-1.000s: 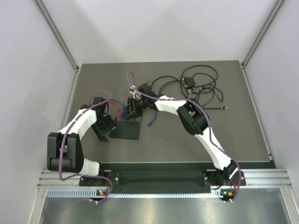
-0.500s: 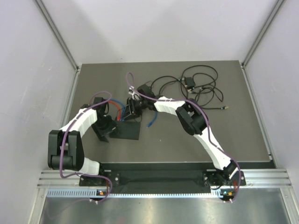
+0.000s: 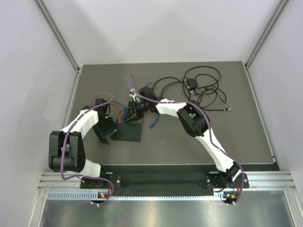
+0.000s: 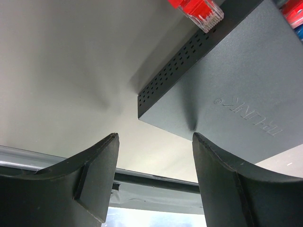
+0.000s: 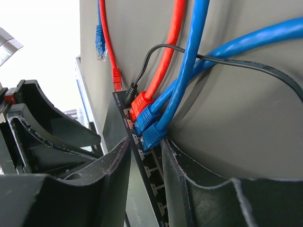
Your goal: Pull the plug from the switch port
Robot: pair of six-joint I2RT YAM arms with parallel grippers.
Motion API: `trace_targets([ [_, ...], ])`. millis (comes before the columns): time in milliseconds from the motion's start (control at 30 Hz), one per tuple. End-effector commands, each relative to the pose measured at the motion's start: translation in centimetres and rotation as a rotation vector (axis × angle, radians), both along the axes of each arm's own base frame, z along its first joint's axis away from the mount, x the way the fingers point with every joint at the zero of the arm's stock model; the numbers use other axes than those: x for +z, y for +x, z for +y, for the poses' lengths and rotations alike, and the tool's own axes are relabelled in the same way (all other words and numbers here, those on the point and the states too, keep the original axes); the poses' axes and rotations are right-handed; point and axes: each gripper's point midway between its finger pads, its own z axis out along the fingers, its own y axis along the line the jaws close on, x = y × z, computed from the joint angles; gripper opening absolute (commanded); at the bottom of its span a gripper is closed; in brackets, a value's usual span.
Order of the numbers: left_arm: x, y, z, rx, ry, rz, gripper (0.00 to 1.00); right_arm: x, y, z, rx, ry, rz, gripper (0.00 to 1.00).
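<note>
Left to right around the flat matte-black rectangular switch box [image 3: 129, 133]: a loose red plug with a clear tip [image 4: 201, 12] lies just beside its vented left side. On its far edge the port row [image 5: 150, 166] takes a thin black power lead [image 5: 142, 71], 1 red connector [image 5: 139, 103], a first blue connector [image 5: 143, 122] and a second blue connector [image 5: 153, 136], all side by side. A loose blue cable end [image 3: 154, 123] lies just right of the box. A small black adapter block [image 3: 191, 82] in a tangle of thin black cable lies well apart to the far right, on the dark grey table mat [image 3: 236, 142]. Red and blue cables crowd the space over the ports.

The left gripper [image 4: 155, 138] sits at the box's left near corner, jaws spread wide and holding nothing; 1 fingertip [image 4: 203, 146] meets the box's top face.

The right gripper [image 5: 145, 141] straddles the port edge, jaws narrowed with the second blue connector at their tips. I cannot tell whether the pads press it.

From above, this gripper hides the port row. In its own view the ports further along show between the fingers, and the box's lettering is only partly readable.
</note>
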Motion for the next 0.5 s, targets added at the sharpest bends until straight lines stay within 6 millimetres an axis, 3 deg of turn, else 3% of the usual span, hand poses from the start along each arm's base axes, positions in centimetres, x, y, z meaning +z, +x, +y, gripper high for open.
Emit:
trace_targets([
  [0,-0.3,0.1,0.2,-0.011,0.002,-0.006,0.68,-3.0,-1.5,0.8,0.029,-0.045,-0.010,0.34],
  [467,-0.6,-0.2,0.2,-0.015,0.004,0.006,0.68,-4.9,-1.0,0.2,-0.024,-0.151,-0.021,0.27],
])
